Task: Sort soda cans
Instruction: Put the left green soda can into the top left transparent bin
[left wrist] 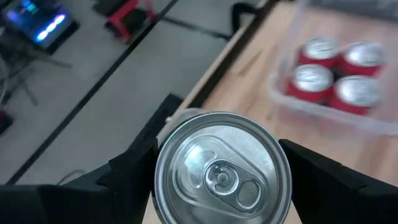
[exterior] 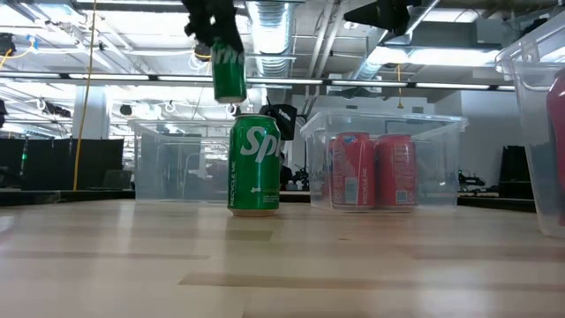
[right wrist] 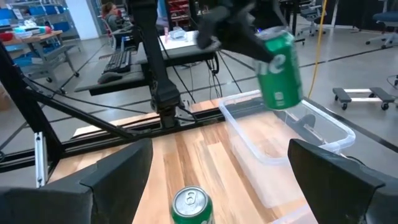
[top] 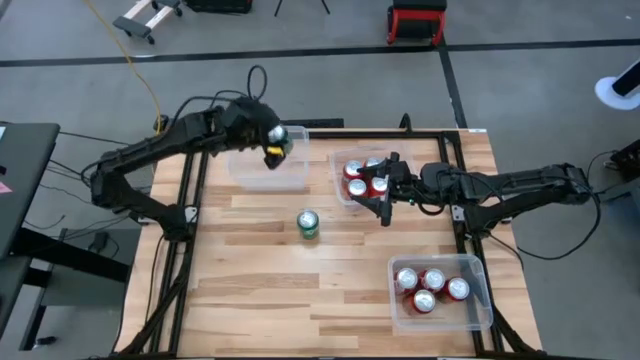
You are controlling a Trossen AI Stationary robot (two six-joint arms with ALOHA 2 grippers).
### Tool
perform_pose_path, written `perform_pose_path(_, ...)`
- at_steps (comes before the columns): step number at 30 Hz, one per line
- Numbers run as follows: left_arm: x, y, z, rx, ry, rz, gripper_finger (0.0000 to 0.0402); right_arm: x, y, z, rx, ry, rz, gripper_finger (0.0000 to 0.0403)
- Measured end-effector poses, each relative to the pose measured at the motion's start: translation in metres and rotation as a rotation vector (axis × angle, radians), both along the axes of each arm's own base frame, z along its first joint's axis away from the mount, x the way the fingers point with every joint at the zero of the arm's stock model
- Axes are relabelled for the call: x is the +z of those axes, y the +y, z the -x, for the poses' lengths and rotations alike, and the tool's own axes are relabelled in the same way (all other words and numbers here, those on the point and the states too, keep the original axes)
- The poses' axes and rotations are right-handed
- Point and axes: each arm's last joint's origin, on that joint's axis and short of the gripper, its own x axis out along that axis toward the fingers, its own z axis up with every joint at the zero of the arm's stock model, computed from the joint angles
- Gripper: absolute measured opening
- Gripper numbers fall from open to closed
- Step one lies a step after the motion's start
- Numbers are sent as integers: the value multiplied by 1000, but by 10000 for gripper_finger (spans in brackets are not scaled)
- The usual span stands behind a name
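**Desk:** Where does the sort stand?

**Operator:** I have the left tool (top: pixel 275 140) clamped on a green can (top: pixel 279 138), held in the air over the empty bin (top: pixel 268 170) at the table's far left. A second green can (top: pixel 308 224) stands alone mid-table, not yet picked. Four red cans (top: pixel 362 178) sit in the far centre bin (top: pixel 338 188), and four more red ones (top: pixel 430 288) in the near right bin (top: pixel 478 300). By my reading, the reds are done and the two greens are left.

**Desk:** And the right arm?

**Operator:** My right tool (top: pixel 386 200) hangs beside the far centre bin, fingers spread wide, holding nothing.

**Desk:** The setting?

**Operator:** A pale wood-plank table (top: pixel 250 300) in a black frame, on a grey floor. Beyond it, a workshop with ceiling ducts, strip lights, desks and monitors.
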Motion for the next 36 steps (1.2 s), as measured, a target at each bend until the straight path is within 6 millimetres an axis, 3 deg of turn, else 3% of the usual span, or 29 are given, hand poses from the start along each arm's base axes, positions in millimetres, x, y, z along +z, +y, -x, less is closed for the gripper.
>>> perform_pose_path(3, -10, 17, -5, 41, 33, 20, 298, 0, 0, 0, 0, 1, 0, 395)
perform_pose_path(14, -65, 57, -52, 52, 112, 127, 298, -1, 0, 0, -1, 9, -4, 395)
perform_pose_path(17, -74, 66, -50, 69, 108, 150, 299, -3, 0, 0, -1, 27, -4, 395)
perform_pose_path(27, -114, 82, -15, 90, -27, 208, 301, -6, -2, 1, -8, 62, -4, 384)
perform_pose_path(36, -159, 88, -1, 131, 7, 258, 303, -5, -12, 1, -54, 47, -16, 382)
